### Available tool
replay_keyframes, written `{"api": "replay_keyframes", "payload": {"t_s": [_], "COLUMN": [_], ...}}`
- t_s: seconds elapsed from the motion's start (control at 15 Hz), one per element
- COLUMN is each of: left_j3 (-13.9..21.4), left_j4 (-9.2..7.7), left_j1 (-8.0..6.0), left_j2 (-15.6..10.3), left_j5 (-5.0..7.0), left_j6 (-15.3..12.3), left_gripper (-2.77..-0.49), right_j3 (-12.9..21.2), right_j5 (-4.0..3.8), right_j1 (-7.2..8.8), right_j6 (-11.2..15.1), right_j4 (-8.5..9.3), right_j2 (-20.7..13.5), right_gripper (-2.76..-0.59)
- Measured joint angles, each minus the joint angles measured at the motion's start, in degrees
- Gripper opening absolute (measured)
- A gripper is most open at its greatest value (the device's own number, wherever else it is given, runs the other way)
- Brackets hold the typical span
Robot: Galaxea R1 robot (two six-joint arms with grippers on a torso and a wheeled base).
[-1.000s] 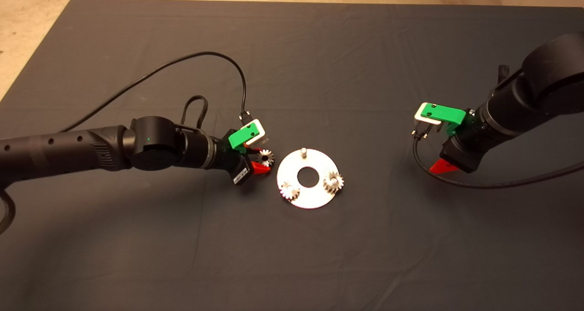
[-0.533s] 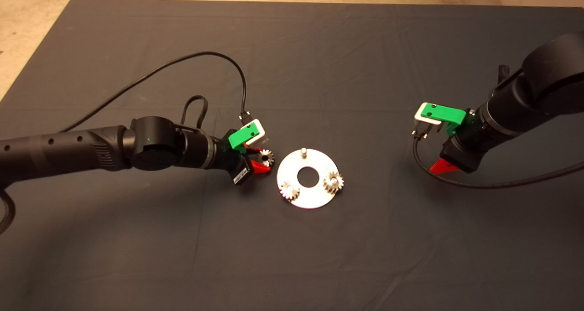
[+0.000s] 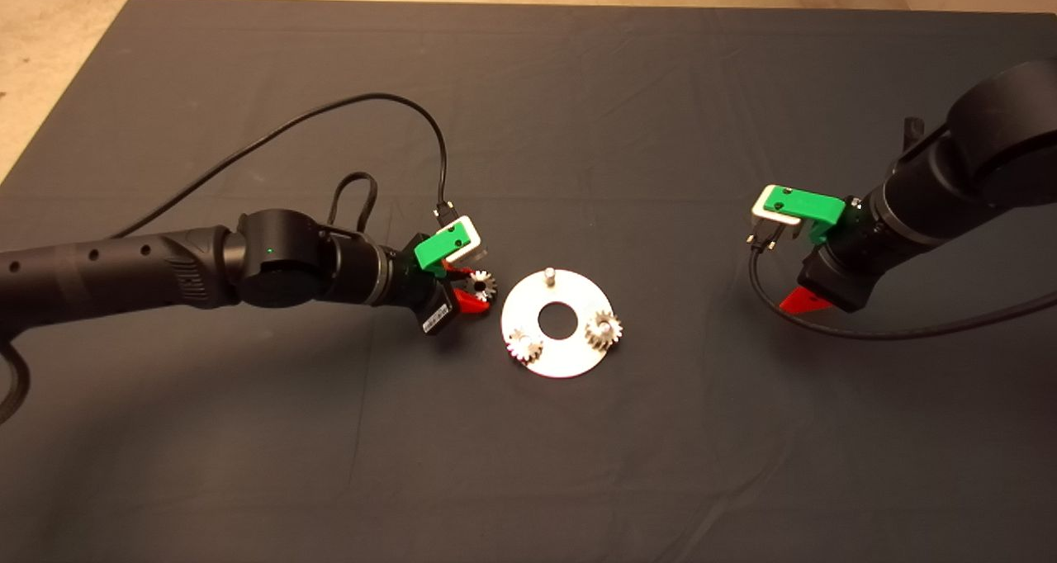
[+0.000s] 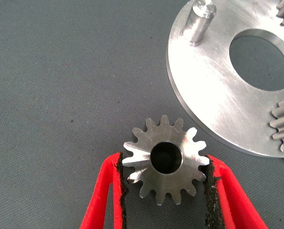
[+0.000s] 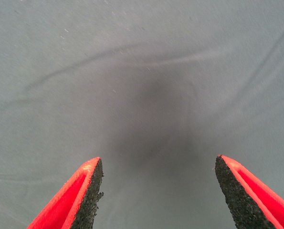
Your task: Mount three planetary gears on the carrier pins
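The silver disc [image 3: 560,357] lies mid-mat with three carrier pins. Two planetary gears [image 3: 524,347] [image 3: 603,329] sit on the near pins; the far pin [image 3: 547,276] is bare. Just left of the disc, my left gripper [image 3: 477,287] is shut on the third gear [image 3: 481,284]. In the left wrist view that gear [image 4: 164,160] is clamped between the black pads [image 4: 207,186], with the bare pin [image 4: 198,21] and the disc [image 4: 213,86] beyond it. My right gripper [image 3: 805,301] hovers to the right of the disc, open; its wrist view shows its fingers [image 5: 84,195] over bare mat.
A black cable [image 3: 363,105] loops from the left wrist over the mat behind the arm. Another cable [image 3: 867,332] trails under the right arm. Tan floor [image 3: 49,51] shows past the mat's far and left edges.
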Motion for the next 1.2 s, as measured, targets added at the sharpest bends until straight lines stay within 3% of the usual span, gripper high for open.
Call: {"api": "replay_keyframes", "payload": {"t_s": [0.07, 0.2, 0.4, 0.53, 0.93, 1.2], "left_j3": [0.19, 1.03, 1.51, 1.51, 1.51, 2.43], "left_j4": [0.0, -0.09, -0.49, -0.96, -2.38, -4.25], "left_j1": [-0.23, -1.34, -3.11, -4.51, -5.94, -7.99], "left_j2": [0.05, 0.11, -0.04, -0.22, -0.22, -0.05], "left_j5": [0.97, 4.66, 9.21, 11.28, 13.26, 13.35], "left_j6": [0.01, -0.04, -0.04, -0.01, -0.04, -0.04], "left_gripper": [-2.54, -2.55, -2.56, -2.56, -2.56, -2.56], "right_j3": [0.0, 0.0, 0.0, 0.0, 0.02, 0.02], "right_j5": [0.02, 0.02, 0.02, 0.02, 0.0, 0.02], "right_j1": [0.0, 0.11, 0.15, 0.13, 0.15, 0.13], "right_j6": [0.0, 0.0, -0.59, -0.74, -1.02, -1.18], "right_j4": [0.0, 0.01, 0.04, 0.04, 0.06, 0.06], "right_j2": [-0.23, -1.13, -1.98, -2.14, -2.44, -2.44], "right_gripper": [-1.62, -1.62, -1.62, -1.62, -1.62, -1.62]}}
